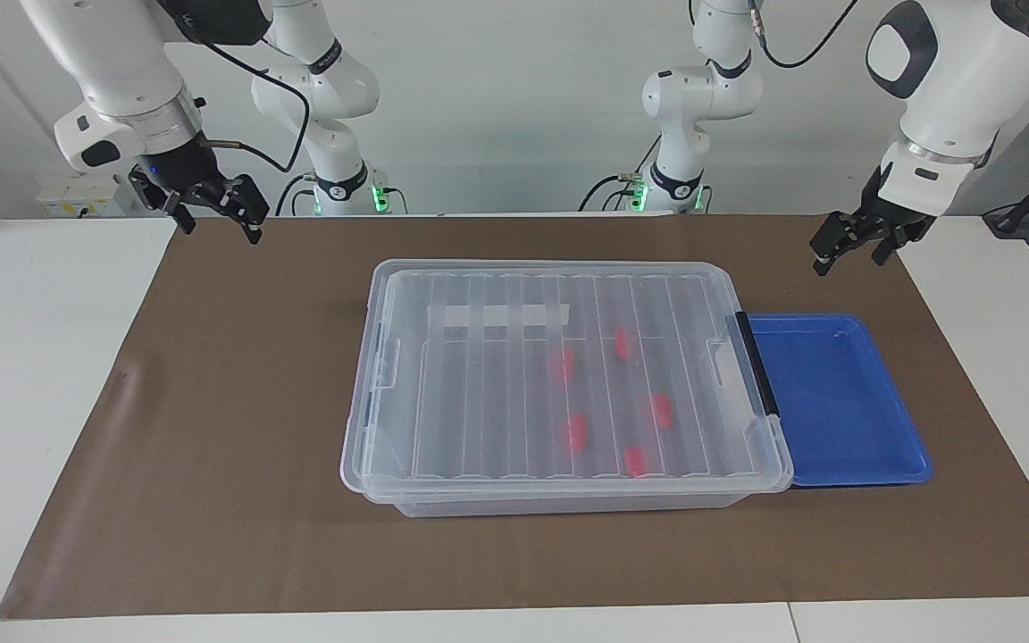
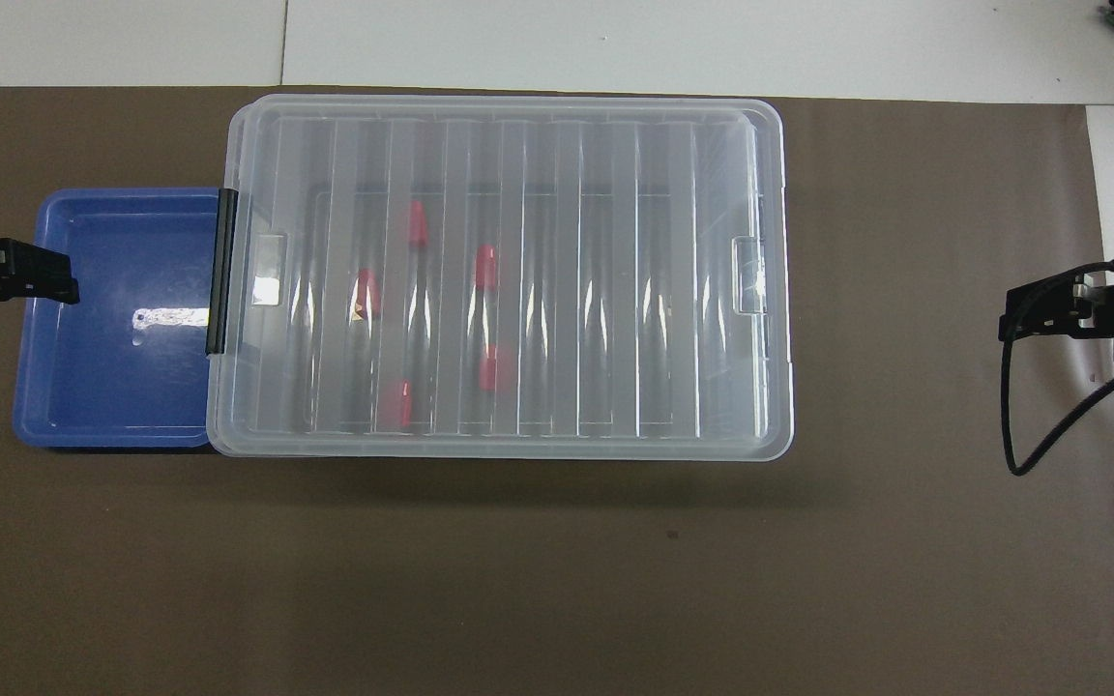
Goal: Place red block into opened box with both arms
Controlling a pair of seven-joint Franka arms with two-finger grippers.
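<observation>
The box (image 1: 479, 384) (image 2: 615, 290) is a large clear bin on the brown mat, with its ribbed see-through lid lying shut on top. Several red blocks lie inside under the lid, among them one (image 1: 563, 364) near the middle and one (image 2: 485, 266). My left gripper (image 1: 848, 262) (image 2: 44, 278) hangs open and empty over the mat and the blue tray's outer edge. My right gripper (image 1: 220, 230) (image 2: 1011, 324) hangs open and empty over the mat at the right arm's end, well apart from the box.
A shallow blue tray (image 1: 836, 402) (image 2: 112, 387) lies against the box at the left arm's end, beside the black end clip (image 1: 756, 362). A white label strip (image 1: 497, 315) shows through the lid. A black cable (image 2: 1031, 425) loops below the right gripper.
</observation>
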